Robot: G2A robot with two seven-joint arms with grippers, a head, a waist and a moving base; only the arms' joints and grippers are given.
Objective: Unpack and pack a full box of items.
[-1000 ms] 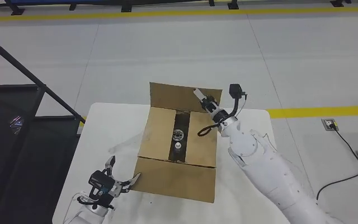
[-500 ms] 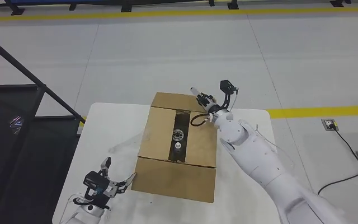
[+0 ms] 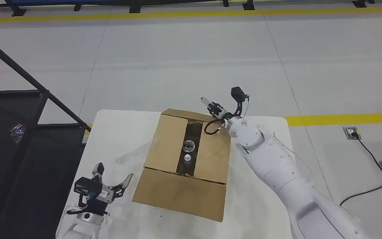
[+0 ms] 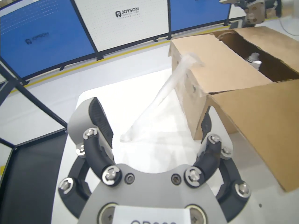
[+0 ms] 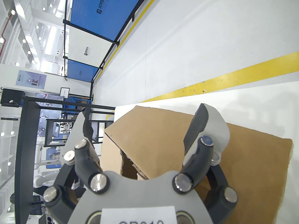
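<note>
A brown cardboard box (image 3: 170, 140) stands mid-table, its top flaps folded almost flat with a dark slit (image 3: 190, 146) between them. Small white-capped items (image 3: 188, 157) show inside the slit; a bottle cap (image 4: 254, 58) shows there too. The near flap (image 3: 179, 196) hangs out toward the front. A strip of clear tape (image 4: 168, 87) trails from the box's corner to the table. My right gripper (image 3: 212, 109) is open at the box's far edge, over the far flap (image 5: 163, 136). My left gripper (image 3: 110, 187) is open near the table's front-left, apart from the box.
The white table (image 3: 119, 128) has bare room left of the box and a narrow strip (image 3: 262, 209) to its right. A black metal frame (image 3: 27, 74) stands just off the table's left side. The table's left edge lies close to my left gripper.
The far flap, upright a second ago, now lies folded down. My right gripper moved left along the far edge. The box turned slightly. My left gripper drew back leftward from the box.
</note>
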